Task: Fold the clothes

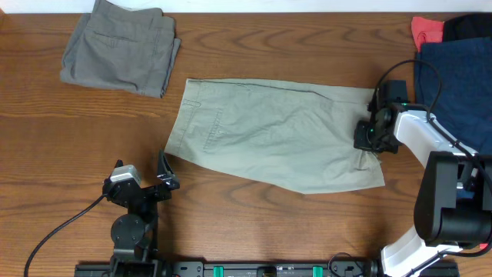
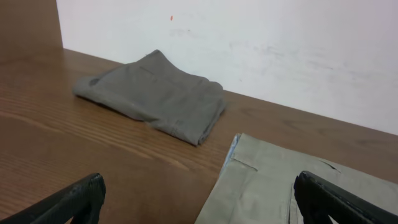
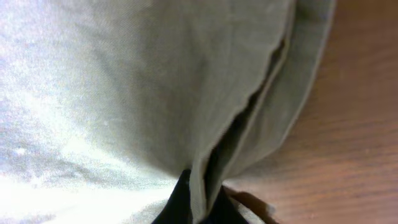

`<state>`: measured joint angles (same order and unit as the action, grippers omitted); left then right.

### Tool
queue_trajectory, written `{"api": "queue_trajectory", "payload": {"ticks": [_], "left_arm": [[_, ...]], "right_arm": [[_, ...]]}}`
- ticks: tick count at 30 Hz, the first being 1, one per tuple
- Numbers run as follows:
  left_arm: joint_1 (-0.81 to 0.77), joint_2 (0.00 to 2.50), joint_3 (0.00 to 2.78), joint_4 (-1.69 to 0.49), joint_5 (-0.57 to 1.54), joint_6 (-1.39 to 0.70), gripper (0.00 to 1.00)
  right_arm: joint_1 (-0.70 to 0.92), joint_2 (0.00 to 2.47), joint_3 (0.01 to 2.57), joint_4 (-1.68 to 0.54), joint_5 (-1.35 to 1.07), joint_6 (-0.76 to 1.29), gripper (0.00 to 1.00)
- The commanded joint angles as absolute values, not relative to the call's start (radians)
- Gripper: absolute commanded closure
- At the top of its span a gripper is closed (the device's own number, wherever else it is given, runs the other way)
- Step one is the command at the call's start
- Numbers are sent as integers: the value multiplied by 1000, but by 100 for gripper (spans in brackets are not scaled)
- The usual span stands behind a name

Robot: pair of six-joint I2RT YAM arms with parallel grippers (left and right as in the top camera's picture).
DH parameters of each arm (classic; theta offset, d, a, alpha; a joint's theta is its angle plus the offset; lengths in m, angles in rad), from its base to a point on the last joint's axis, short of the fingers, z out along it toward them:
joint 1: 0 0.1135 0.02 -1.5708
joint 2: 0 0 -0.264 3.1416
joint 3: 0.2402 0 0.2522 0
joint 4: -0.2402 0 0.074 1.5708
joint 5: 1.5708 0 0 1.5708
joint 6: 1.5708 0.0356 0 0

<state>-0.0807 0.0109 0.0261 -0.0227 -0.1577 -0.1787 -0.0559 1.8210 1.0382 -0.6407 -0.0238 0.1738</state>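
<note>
The pale khaki-green shorts lie flat across the middle of the table, waistband to the left, leg hems to the right. My right gripper sits at the right hem and is shut on a pinched fold of the shorts' hem, with the cloth between its two dark fingers. My left gripper is open and empty, just off the shorts' lower left corner; the waistband corner shows between its fingers.
Folded darker grey-olive shorts lie at the back left, also in the left wrist view. A navy blue garment and a red cloth lie at the right edge.
</note>
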Motion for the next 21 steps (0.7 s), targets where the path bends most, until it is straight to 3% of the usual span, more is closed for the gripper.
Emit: {"api": "queue_trajectory", "payload": {"ticks": [1, 17, 19, 21], "left_arm": [[-82, 5, 4, -56, -176, -165, 2], [-82, 5, 4, -56, -176, -165, 2], [-82, 5, 4, -56, -176, -165, 2], [-82, 5, 4, -56, -176, -165, 2]], "right_arm": [[-72, 1835, 1019, -577, -28, 170, 99], [-132, 1835, 1151, -417, 89, 170, 97], [-137, 1835, 1185, -433, 84, 169, 77], [-137, 1835, 1222, -455, 74, 154, 68]]}}
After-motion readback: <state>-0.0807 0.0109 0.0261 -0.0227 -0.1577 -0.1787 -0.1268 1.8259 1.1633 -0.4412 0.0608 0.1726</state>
